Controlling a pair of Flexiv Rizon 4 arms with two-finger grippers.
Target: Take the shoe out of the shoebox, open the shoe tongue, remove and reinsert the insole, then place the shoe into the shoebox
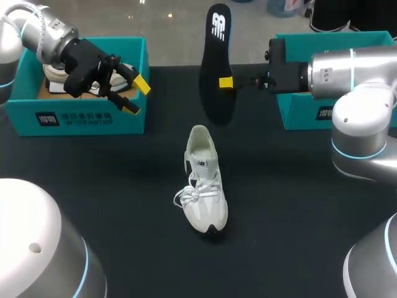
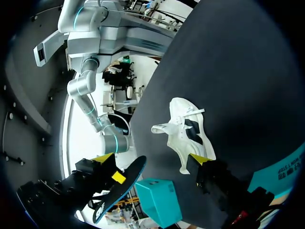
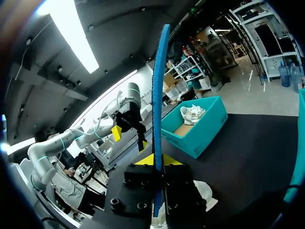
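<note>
The shoe (image 1: 203, 180) stands on its sole in the middle of the black table (image 1: 298, 205), white, toe towards the near edge and heel towards the far one, its laces lying loose over the front. It is outside both boxes and nothing is touching it.

The insole (image 1: 216, 68) is out of the shoe, held in the air beyond the heel and standing on end (black face with a white mark in the head view, a blue edge in the right wrist view). The right jaws are clamped on it about halfway along its length, one yellow tip on each face; the right arm (image 1: 347, 74) comes in level from the side, in front of a teal shoebox (image 1: 304, 115).

The left jaws are apart with nothing between them, hanging over the front wall of the other teal shoebox (image 1: 80, 118), which holds a second white shoe (image 3: 193, 113).
</note>
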